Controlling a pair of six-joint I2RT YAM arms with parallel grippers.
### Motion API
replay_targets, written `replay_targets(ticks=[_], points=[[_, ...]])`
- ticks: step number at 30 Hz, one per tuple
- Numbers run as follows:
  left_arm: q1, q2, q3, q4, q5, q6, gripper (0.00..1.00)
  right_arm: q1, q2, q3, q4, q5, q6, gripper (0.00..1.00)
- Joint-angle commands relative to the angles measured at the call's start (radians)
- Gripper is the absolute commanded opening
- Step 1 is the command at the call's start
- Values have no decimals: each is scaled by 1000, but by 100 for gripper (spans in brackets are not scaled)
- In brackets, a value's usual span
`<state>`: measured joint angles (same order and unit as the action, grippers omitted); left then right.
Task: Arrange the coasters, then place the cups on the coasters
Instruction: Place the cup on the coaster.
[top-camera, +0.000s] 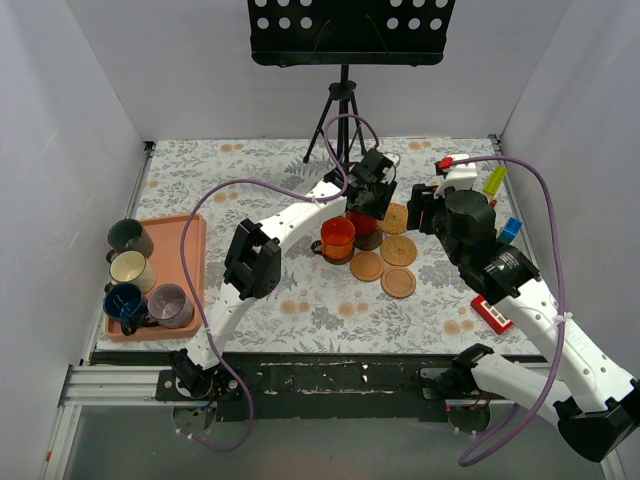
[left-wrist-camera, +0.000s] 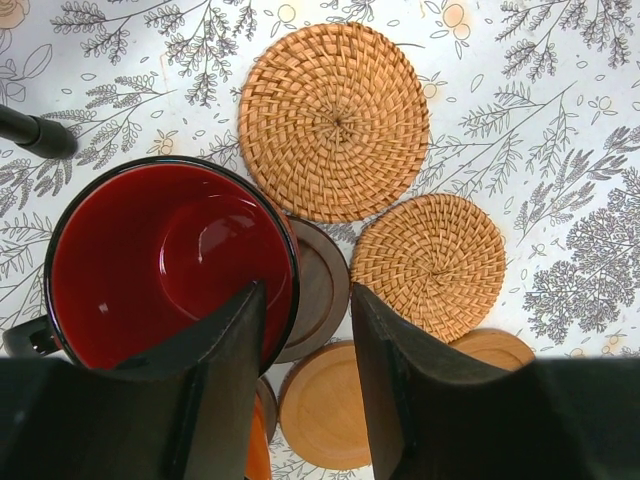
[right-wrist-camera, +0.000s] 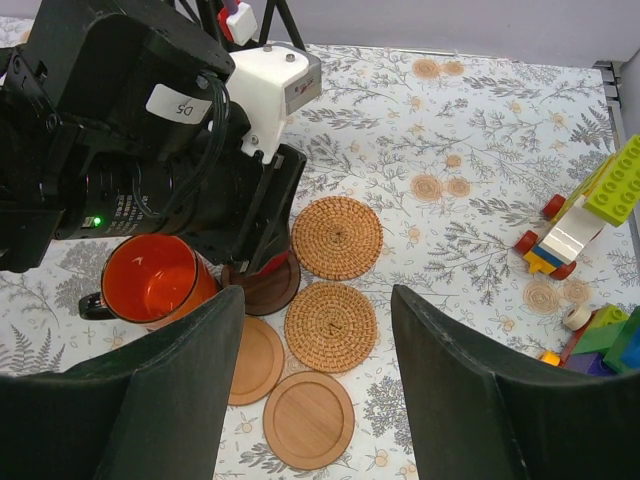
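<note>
The red cup (left-wrist-camera: 150, 260) stands on a dark brown coaster (left-wrist-camera: 320, 290). My left gripper (left-wrist-camera: 308, 300) is open, its fingers straddling the cup's rim with a gap on either side. The orange cup (top-camera: 337, 238) stands just left of it, over another dark coaster. Two rattan coasters (right-wrist-camera: 337, 237) (right-wrist-camera: 330, 327) and two wood coasters (right-wrist-camera: 255, 358) (right-wrist-camera: 308, 418) lie bare beside them. My right gripper (right-wrist-camera: 315, 295) hovers open above these coasters, holding nothing. The dark green (top-camera: 128, 236), cream (top-camera: 130, 269), blue (top-camera: 124, 301) and purple-grey (top-camera: 170, 304) cups sit on the pink tray (top-camera: 190, 250).
Toy blocks (top-camera: 495, 180) and a toy car (right-wrist-camera: 580, 215) lie at the right edge, and a red block (top-camera: 492, 313) sits near the right arm. A music stand's tripod (top-camera: 342, 110) stands at the back, close behind the left gripper. White walls enclose the table.
</note>
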<state>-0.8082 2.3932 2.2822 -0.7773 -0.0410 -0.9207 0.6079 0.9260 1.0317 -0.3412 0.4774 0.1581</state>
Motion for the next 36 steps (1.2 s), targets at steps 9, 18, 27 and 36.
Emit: replay_targets(ticks=[9, 18, 27, 36], points=[[-26, -126, -46, -13, -19, -1, 32, -5, -24, 2, 36, 27, 3, 68], [-46, -129, -75, -16, -83, 26, 30, -5, -26, 1, 38, 30, 4, 68], [-55, -128, -70, -14, -123, 33, 18, -5, -29, 1, 36, 30, 4, 68], [-60, -132, -69, -13, -125, 36, 12, -5, -29, 1, 38, 32, 6, 68]])
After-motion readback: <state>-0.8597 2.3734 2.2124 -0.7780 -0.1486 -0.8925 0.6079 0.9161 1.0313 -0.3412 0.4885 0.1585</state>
